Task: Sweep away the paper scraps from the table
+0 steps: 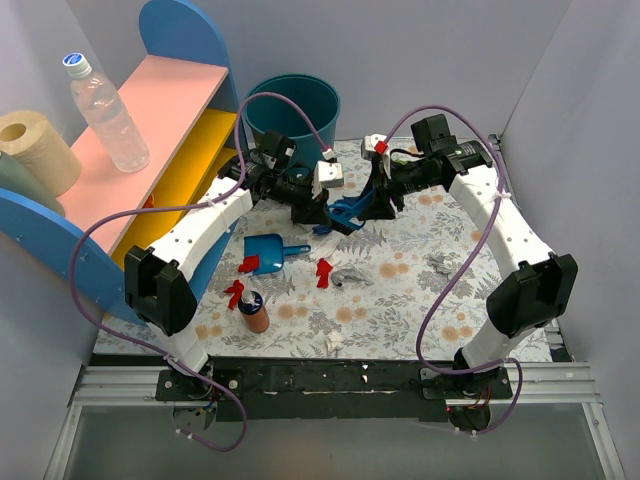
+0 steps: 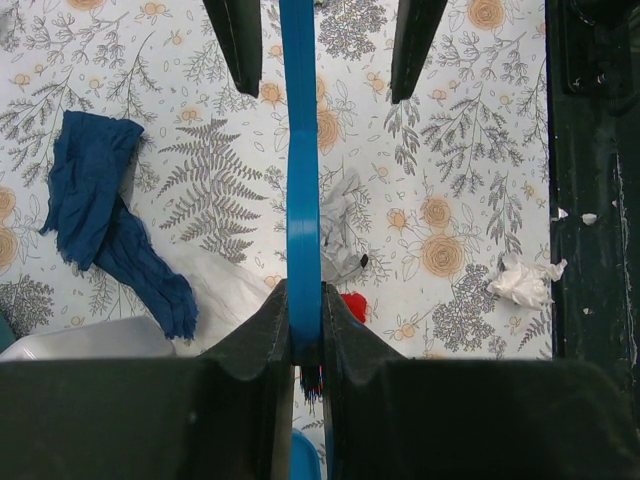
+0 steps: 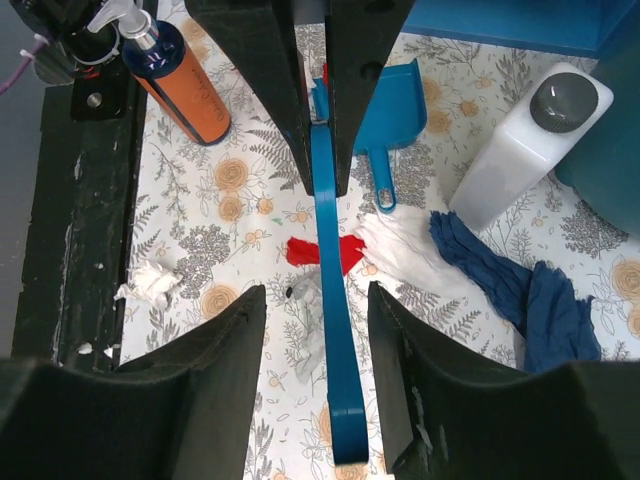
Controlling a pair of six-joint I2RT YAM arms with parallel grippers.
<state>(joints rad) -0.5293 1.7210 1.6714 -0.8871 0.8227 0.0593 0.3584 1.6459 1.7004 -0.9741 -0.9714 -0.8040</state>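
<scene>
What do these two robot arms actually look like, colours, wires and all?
Both the left arm and right arm have white links dotted with small dark spots, joined by chunky black joint housings. A thin purple cable loops loosely along each. Each ends in two black, wedge-shaped fingers.

1 high view, 2 close downward wrist views share the table [image 1: 400, 300].

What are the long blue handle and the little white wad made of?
The long blue handle looks like hard plastic: smooth, slightly glossy, straight, even colour. The little white wad looks like matte tissue or thin paper: soft crumples, ragged edges.
</scene>
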